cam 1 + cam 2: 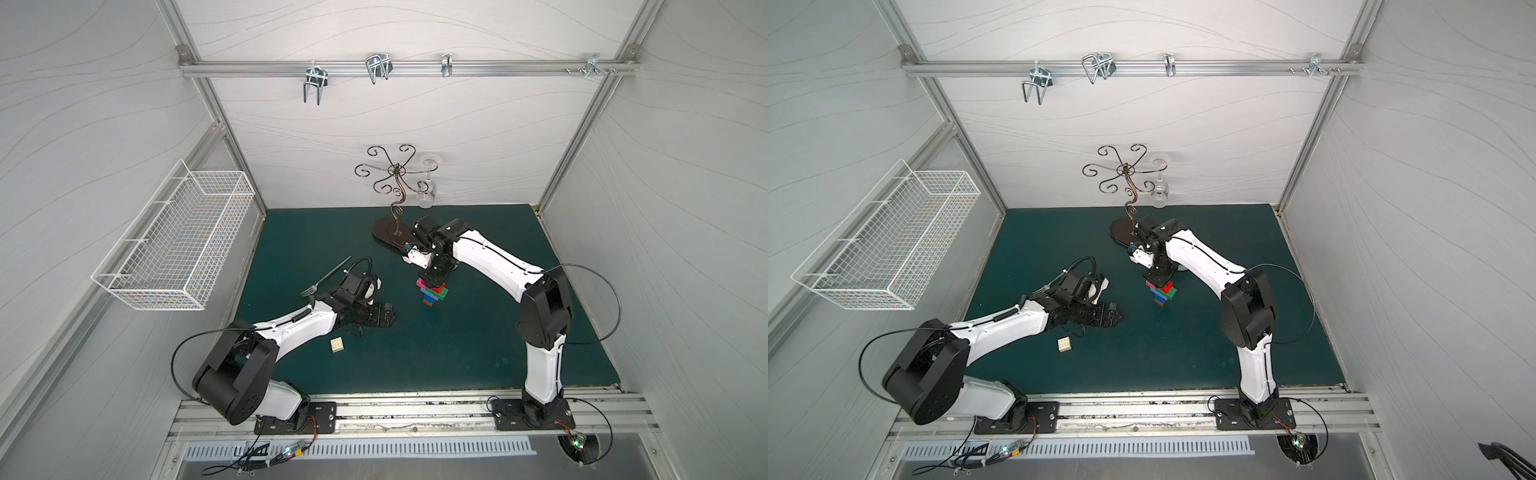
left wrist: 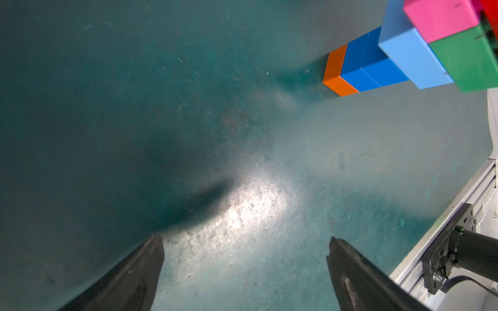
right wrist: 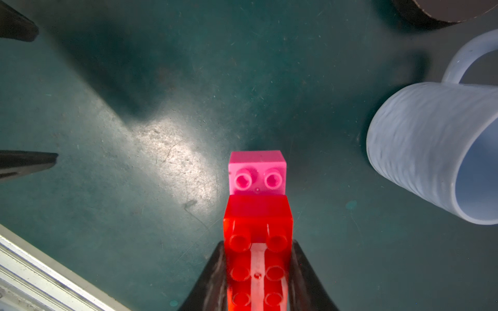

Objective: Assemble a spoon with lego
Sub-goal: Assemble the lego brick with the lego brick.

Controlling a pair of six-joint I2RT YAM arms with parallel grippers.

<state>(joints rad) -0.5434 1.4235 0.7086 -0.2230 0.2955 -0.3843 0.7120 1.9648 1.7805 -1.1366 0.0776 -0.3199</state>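
Observation:
The spoon (image 1: 432, 294) stands upright near the middle of the mat in both top views, its orange end (image 2: 335, 72) lowest, at the mat. Above the orange come blue, light blue, green and pink bricks, with a red brick (image 3: 258, 237) on top. My right gripper (image 3: 258, 269) reaches down from above and is shut on that red brick, with the pink brick (image 3: 257, 172) just past its fingertips. My left gripper (image 1: 390, 318) hovers open and empty to the left of the spoon (image 1: 1163, 295). A white brick (image 1: 337, 345) lies loose on the mat beside the left arm.
A silver fork (image 1: 328, 276) lies behind the left wrist. A scrolled metal stand (image 1: 392, 232) with a hanging wine glass (image 1: 428, 187) stands at the back. A pale mug (image 3: 431, 150) stands upright near the right gripper. A wire basket (image 1: 178, 241) hangs on the left wall.

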